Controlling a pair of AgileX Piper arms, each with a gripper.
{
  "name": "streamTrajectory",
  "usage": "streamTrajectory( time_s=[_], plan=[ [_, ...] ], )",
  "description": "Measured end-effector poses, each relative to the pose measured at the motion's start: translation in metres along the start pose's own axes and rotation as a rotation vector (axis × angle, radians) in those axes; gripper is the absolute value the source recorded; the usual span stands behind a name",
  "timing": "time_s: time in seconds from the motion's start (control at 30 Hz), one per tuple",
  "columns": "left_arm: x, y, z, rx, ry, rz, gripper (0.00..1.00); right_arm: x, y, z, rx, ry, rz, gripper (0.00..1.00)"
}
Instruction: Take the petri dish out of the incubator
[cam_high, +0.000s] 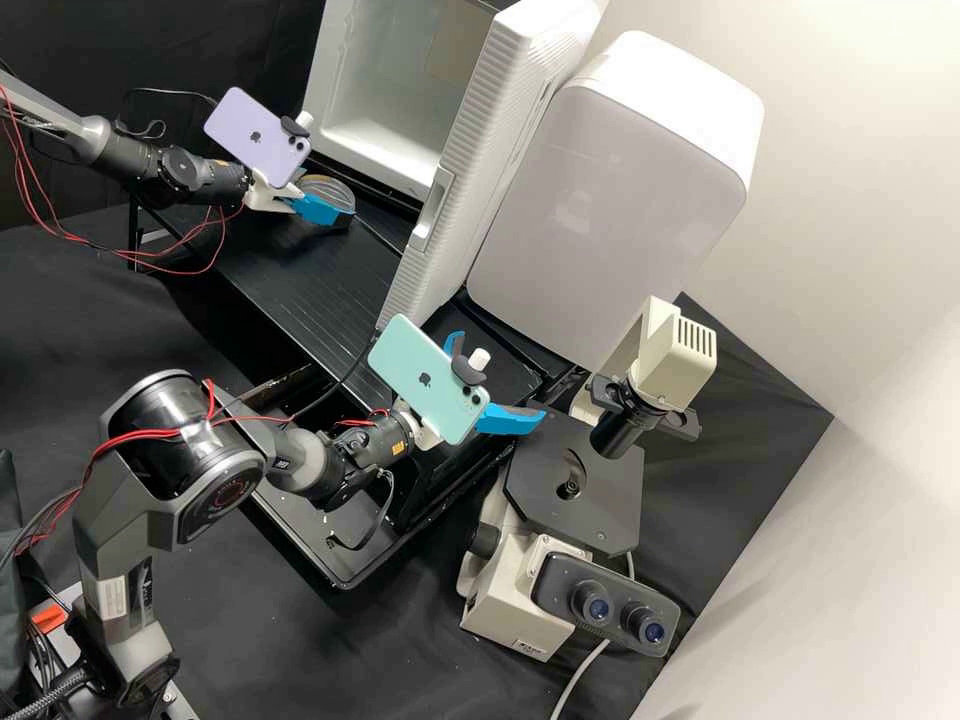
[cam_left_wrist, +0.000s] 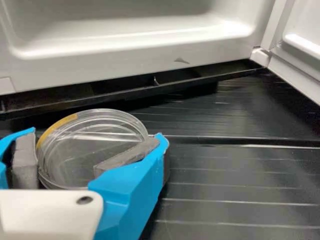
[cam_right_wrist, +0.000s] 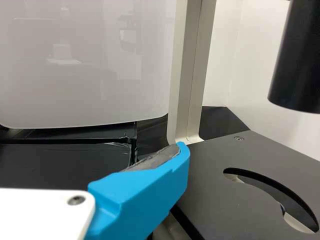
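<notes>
The incubator (cam_high: 400, 110) stands open with the petri dish (cam_left_wrist: 85, 160) already outside it, so I judge the main part done. My left gripper (cam_left_wrist: 92, 142) clasps the dish by its rim, low over the black ribbed tray (cam_high: 300, 290) just in front. Setting it down remains. My right gripper (cam_high: 512, 418) hangs beside the microscope stage (cam_high: 575, 490); open or closed, I can't tell.

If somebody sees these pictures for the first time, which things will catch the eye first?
The white incubator at the back of the bench, its door wide open. Just in front of it, the left claw grips a clear petri dish over the black ribbed tray. Nearer, the right claw hovers beside the black stage of the microscope.
</notes>
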Motion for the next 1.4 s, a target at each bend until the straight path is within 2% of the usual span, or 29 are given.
streamTrajectory(
  time_s=[0.27,0.37,0.5,0.67,0.8,1.0,1.33,1.4],
  plan=[
    [-0.016,0.000,-0.005,-0.015,-0.017,0.004,0.00,0.000,0.000,0.000,0.000,0.000,0.000,1.00],
    [-0.023,0.000,-0.005,0.004,-0.037,0.012,0.00,0.000,0.000,0.000,0.000,0.000,0.000,1.00],
    [-0.031,-0.009,-0.005,0.026,-0.060,-0.001,0.00,0.000,0.000,0.000,0.000,0.000,0.000,1.00],
    [-0.044,-0.015,-0.007,0.038,-0.089,-0.005,0.00,0.000,0.000,0.000,0.000,0.000,0.000,1.00],
    [-0.046,-0.020,-0.010,0.069,-0.092,-0.009,0.00,0.000,0.000,0.000,0.000,0.000,0.000,1.00],
    [-0.047,-0.025,-0.013,0.090,-0.092,-0.004,0.00,0.000,0.000,0.000,0.000,0.000,0.000,1.00],
    [-0.047,-0.026,-0.014,0.086,-0.081,0.007,0.00,0.000,0.000,0.000,0.000,0.000,0.000,1.00],
    [-0.047,-0.024,-0.014,0.073,-0.078,0.009,0.00,0.000,0.000,0.000,0.000,0.000,0.000,1.00]
  ],
)
